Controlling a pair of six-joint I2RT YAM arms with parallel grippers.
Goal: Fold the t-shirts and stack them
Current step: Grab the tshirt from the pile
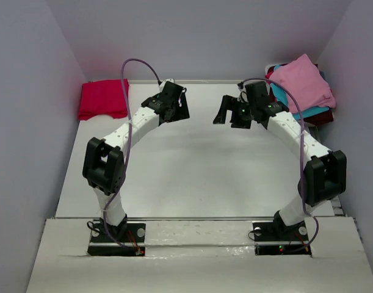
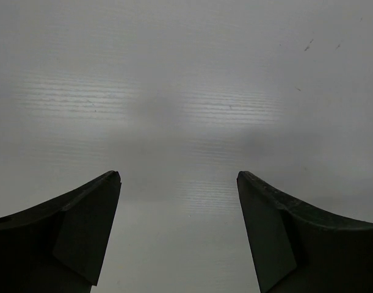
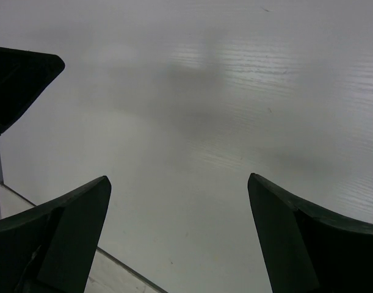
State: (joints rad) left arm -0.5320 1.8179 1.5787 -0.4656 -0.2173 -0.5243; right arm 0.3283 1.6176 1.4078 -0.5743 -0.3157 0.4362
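This is a robotics lab test cell, not a home or a shop. A plain white table is boxed in by blank pale grey walls at the back and on both sides. Two white robot arms with exposed cables are bolted to black base plates at its near edge.

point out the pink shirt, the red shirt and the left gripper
pink shirt [image 1: 302, 82]: top view, middle of its upper face
red shirt [image 1: 104, 99]: top view, centre of the folded cloth
left gripper [image 2: 179, 176]: left wrist view, midway between its open fingertips
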